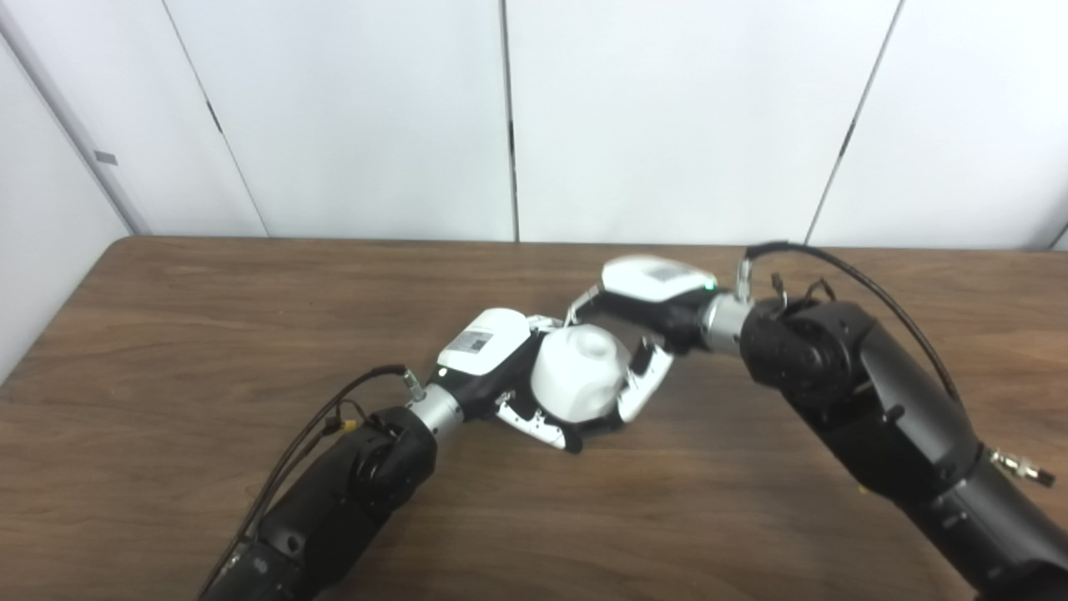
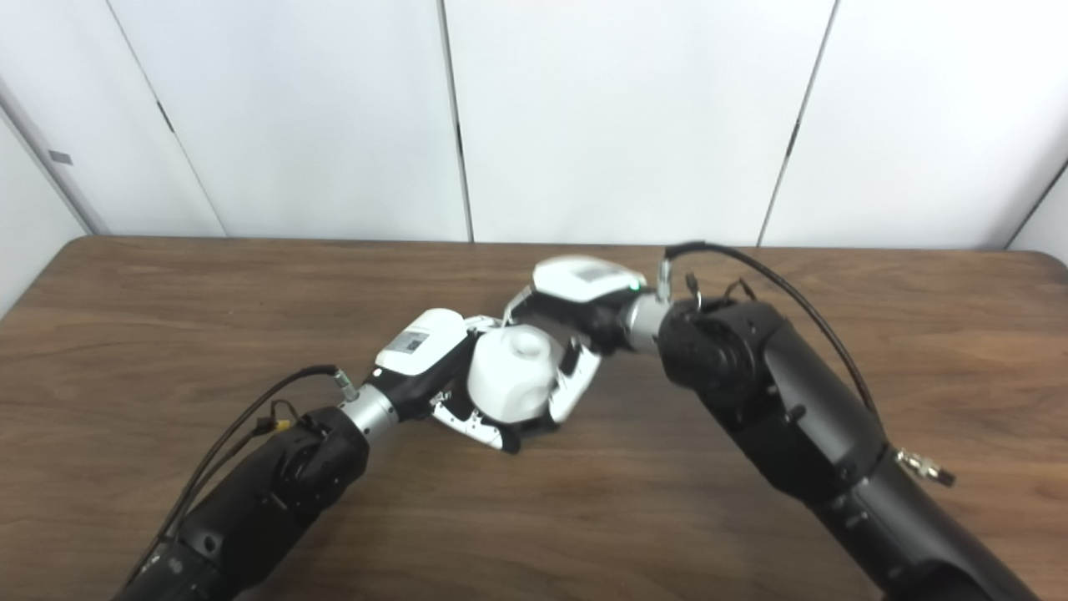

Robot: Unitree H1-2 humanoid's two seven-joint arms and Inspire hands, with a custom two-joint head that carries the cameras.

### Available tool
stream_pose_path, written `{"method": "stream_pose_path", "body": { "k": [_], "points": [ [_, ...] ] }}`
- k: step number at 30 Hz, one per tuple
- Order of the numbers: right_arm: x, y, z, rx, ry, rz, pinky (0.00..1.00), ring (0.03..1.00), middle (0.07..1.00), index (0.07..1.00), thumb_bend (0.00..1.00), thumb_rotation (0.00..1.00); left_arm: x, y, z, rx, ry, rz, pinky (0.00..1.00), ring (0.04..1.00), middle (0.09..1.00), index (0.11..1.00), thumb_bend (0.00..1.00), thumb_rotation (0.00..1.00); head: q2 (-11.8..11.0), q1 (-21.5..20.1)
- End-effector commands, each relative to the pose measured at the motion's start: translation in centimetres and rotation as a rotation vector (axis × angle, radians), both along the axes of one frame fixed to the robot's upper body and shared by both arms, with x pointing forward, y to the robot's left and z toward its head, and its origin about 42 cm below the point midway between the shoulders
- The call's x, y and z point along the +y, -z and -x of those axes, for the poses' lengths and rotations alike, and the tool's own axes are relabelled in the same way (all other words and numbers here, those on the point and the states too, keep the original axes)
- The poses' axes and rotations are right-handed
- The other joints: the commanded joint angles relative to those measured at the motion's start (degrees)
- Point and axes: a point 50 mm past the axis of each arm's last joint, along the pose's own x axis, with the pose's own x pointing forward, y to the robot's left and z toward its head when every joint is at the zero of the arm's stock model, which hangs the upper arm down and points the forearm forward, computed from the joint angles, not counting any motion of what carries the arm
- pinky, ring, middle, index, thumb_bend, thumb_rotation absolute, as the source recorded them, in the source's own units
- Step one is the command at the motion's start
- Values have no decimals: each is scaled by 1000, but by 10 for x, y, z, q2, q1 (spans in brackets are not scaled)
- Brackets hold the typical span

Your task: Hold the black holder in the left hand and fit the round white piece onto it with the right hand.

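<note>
The round white piece [image 1: 580, 371] sits at the table's middle, between both hands. My right hand [image 1: 651, 313] reaches in from the right and is shut on it, with fingers over its far side and the thumb against its right side. My left hand [image 1: 501, 367] comes in from the lower left, its fingers curled under and around the piece's base. Only a dark sliver of the black holder [image 1: 597, 429] shows beneath the white piece. The rest is hidden by the piece and the fingers. The white piece [image 2: 511, 373] rests on top of the holder.
The brown wooden table [image 1: 209, 334] runs across the whole view, its far edge against white wall panels [image 1: 375, 117]. A black cable [image 1: 868, 288] loops over my right forearm, and another cable [image 1: 317, 426] trails along my left forearm.
</note>
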Motion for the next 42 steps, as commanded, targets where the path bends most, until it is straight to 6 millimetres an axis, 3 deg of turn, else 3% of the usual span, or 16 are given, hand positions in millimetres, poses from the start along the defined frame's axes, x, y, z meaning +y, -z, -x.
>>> {"method": "stream_pose_path", "body": {
  "k": [1,9,17,26,37,42],
  "points": [
    [0,-11,-4,-17,-21,14,879,881,830,798,836,232,11,34,13,160,-11,-117,672,831,814,618,1000,256,0,0],
    [-2,-14,-3,-20,-13,-8,900,904,852,816,851,205,13,33,13,170,-14,-115,671,842,820,627,1000,236,1,1],
    [-3,-16,-2,-41,-18,-34,899,869,856,936,889,204,13,33,13,173,-14,-117,677,842,820,621,1000,223,1,0],
    [-5,-20,-3,-70,-8,-48,839,867,861,909,891,250,13,33,13,167,-10,-131,672,836,819,620,1000,240,1,-1],
    [-12,-42,-2,-130,14,-141,836,867,857,871,895,237,12,33,12,168,-10,-125,673,838,820,617,1000,238,-1,0],
    [-19,-65,-2,-191,29,-226,797,856,860,871,892,241,13,33,11,160,-10,-125,667,833,818,615,1000,239,-2,-2]
  ]
}}
